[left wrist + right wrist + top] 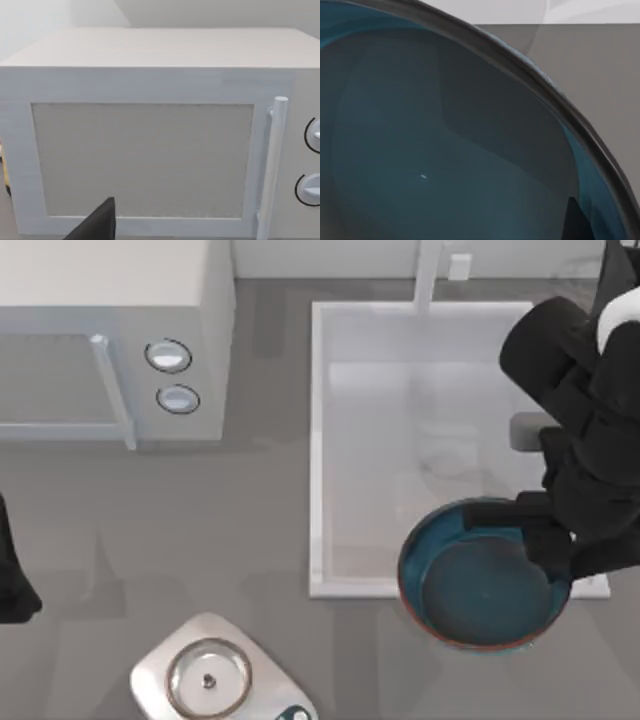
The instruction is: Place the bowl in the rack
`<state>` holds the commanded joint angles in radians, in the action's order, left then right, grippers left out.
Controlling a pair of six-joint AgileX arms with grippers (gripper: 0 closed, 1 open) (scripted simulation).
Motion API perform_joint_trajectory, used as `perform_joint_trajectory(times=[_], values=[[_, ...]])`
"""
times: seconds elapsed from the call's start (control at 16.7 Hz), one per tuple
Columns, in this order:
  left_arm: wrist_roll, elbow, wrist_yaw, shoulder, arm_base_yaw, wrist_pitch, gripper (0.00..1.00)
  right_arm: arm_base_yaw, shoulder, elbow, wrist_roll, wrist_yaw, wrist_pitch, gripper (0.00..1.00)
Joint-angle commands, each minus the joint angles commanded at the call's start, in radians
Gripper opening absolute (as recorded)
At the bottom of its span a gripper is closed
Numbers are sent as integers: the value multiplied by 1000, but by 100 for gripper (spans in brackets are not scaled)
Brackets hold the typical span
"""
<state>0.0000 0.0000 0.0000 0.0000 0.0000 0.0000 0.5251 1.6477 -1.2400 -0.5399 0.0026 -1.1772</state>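
The bowl (pixel 480 590) is large, round and teal-blue with a thin reddish-brown rim. It sits over the near right corner of the sink (pixel 320 440), a pale white rectangular basin with raised walls, and overlaps the sink's front edge. My right gripper (pixel 543 540) is shut on the bowl's far right rim, and the black arm reaches in from the right. The right wrist view looks close into the bowl (pixel 430 150), with one dark fingertip (pixel 575 220) against its inner wall. My left arm (pixel 15 570) is parked at the table's left edge.
A white microwave (pixel 110 340) with two knobs stands at the back left and also shows in the left wrist view (pixel 150 150). A small steel stove with a round burner and a knob (pixel 208 680) stands near the front. Grey counter lies between them.
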Motion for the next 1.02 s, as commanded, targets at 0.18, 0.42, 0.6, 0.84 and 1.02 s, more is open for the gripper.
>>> perform_joint_trajectory(times=[0.18, 0.42, 0.6, 0.84, 1.02], values=[[0, 0, 0, 0, 0, 0, 100, -3, -32, -161, 5, -1, -193, 0], [0, 0, 0, 0, 0, 0, 100, -8, -69, -319, 12, -2, -378, 0], [0, 0, 0, 0, 0, 0, 100, -9, -76, -349, 14, -2, -410, 0], [0, 0, 0, 0, 0, 0, 100, -6, -73, -346, 13, -3, -406, 0], [0, 0, 0, 0, 0, 0, 100, -61, -103, -333, 39, -34, -345, 0]])
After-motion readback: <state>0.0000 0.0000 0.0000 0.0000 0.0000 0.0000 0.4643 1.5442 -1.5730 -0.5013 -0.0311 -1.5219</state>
